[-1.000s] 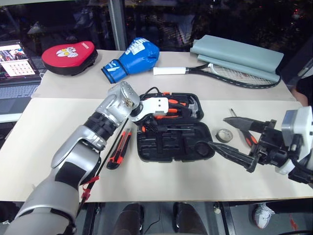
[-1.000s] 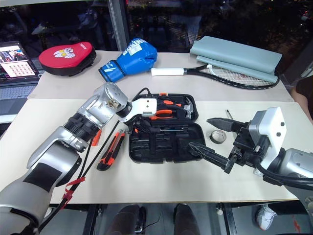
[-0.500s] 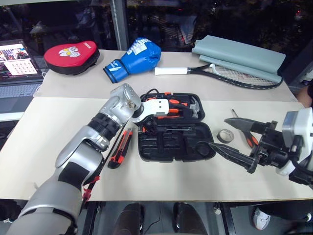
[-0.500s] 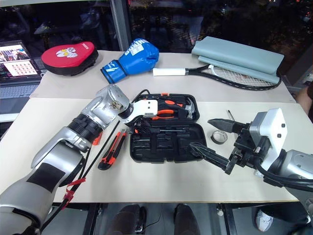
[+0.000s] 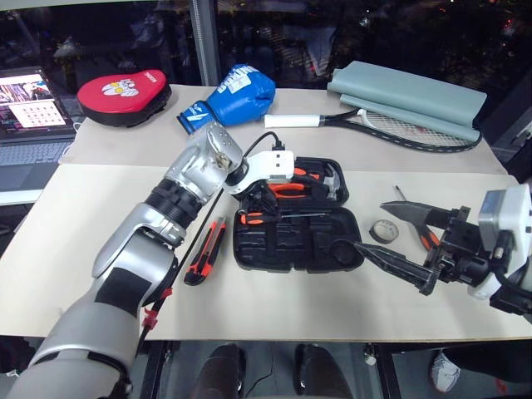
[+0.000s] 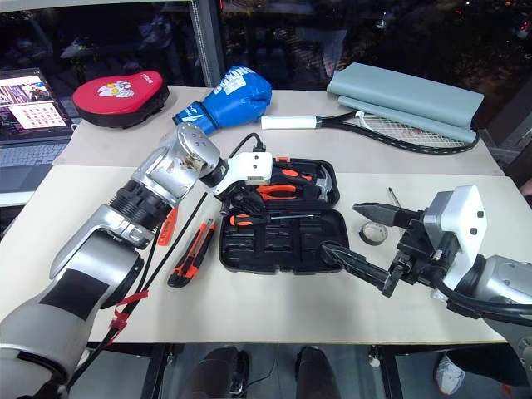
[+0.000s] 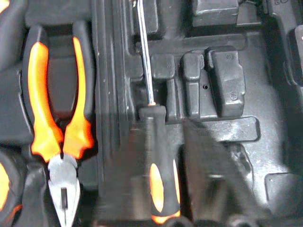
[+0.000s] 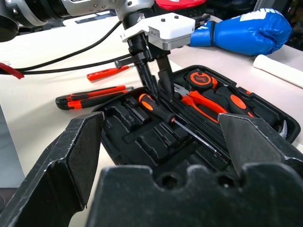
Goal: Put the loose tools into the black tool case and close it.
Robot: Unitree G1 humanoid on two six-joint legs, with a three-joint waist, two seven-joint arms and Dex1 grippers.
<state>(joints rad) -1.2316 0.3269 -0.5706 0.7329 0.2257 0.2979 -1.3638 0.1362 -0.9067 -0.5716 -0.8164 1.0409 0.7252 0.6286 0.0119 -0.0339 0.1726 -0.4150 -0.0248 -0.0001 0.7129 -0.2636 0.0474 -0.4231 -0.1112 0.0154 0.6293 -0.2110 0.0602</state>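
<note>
While the black tool case [image 6: 278, 218] lies open in the middle of the table [image 6: 75, 208], the left gripper [image 8: 154, 78] hangs over its near half with both black fingers pressed together, just above the handle of a long orange-and-black screwdriver [image 8: 163, 113] that lies in the case beside the hinge line, not gripped. The pliers [image 7: 54, 123] sit in the far half, next to that screwdriver across the hinge. The right gripper [image 6: 359, 234] hovers at the case's right end with its fingers spread wide and nothing between them. The small grey tape roll [image 6: 371, 232] rests on the table just beside the case's right end. The orange-black utility knife [image 6: 189, 256] lies on the table left of the case, and a slim orange tester screwdriver [image 8: 106, 73] lies beyond the knife.
</note>
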